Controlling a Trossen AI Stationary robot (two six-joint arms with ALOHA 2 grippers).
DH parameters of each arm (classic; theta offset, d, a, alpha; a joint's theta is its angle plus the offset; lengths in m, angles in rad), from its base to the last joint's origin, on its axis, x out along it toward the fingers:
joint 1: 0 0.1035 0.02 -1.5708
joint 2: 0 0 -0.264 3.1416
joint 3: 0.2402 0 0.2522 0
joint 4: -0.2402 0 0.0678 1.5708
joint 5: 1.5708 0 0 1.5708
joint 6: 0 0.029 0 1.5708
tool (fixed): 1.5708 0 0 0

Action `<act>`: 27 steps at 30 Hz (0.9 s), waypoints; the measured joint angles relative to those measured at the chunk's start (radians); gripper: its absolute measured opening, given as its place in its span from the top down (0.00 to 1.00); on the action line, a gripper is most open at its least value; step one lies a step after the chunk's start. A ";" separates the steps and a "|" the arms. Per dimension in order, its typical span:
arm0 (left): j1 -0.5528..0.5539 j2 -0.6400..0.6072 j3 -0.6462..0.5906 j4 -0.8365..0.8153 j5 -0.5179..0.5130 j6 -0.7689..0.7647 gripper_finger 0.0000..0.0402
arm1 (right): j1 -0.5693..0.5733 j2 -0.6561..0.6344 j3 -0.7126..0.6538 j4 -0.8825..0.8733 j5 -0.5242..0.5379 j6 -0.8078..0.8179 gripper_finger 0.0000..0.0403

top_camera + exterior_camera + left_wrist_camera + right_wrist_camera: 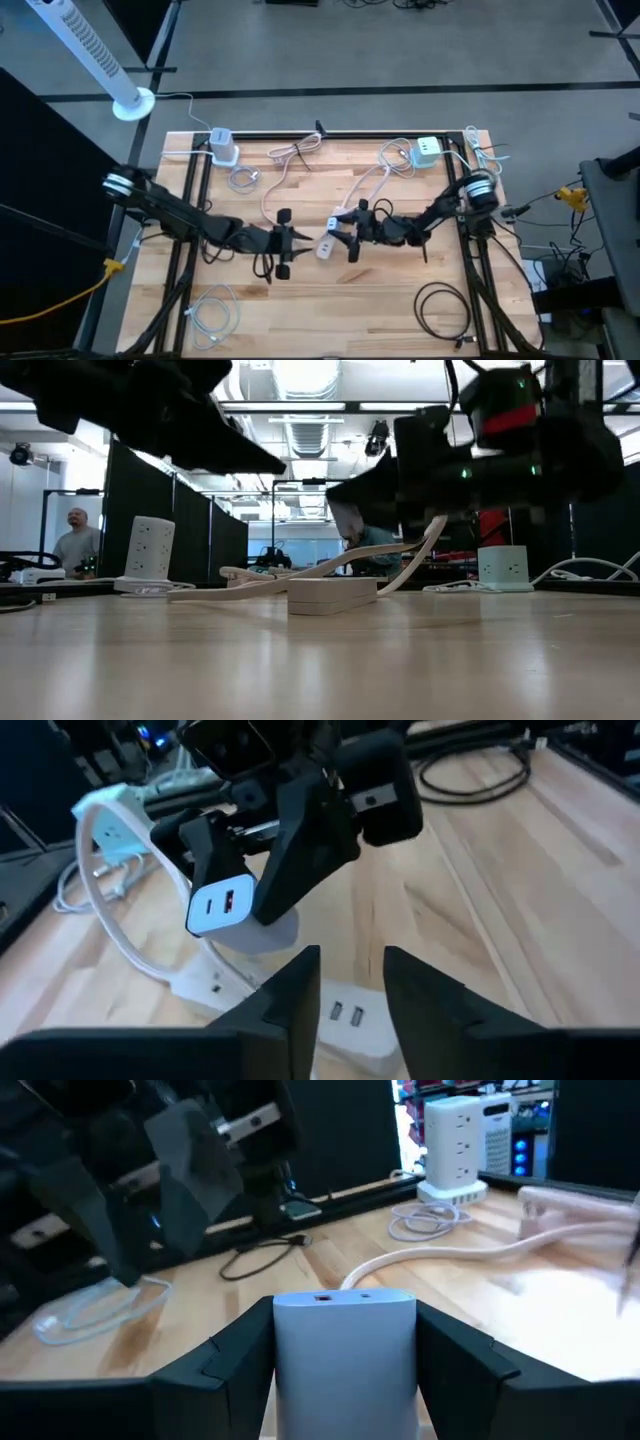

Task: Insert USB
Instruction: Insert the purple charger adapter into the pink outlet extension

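Right now my left end effector (pixel 292 243) sits over the middle of the pale wooden table (pixel 380 310), its two dark fingers (pixel 290 1000) set a narrow gap apart with nothing visibly between them; whether they pinch a plug I cannot tell. Just right of it, my right end effector (pixel 335 238) has its jaws wide around a white rectangular charger block (pixel 345 1345), holding it off the table with its two USB ports (pixel 222 903) turned toward the left arm. Below lies a flat white power strip (pixel 331 595) on its cord. I'd keep the right arm rigid, square the left wrist to the ports, and advance slowly along the port axis.
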 joint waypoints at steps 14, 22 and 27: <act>0.029 0.152 -0.003 0.044 -0.062 -0.004 0.88 | 0.031 0.171 0.098 0.062 0.114 -0.003 0.53; 0.073 0.238 0.011 0.149 -0.061 0.007 0.90 | 0.057 0.168 0.095 0.052 0.165 -0.039 0.53; 0.093 0.233 0.008 0.152 -0.061 0.013 0.90 | 0.057 0.168 0.102 0.048 0.167 -0.121 0.53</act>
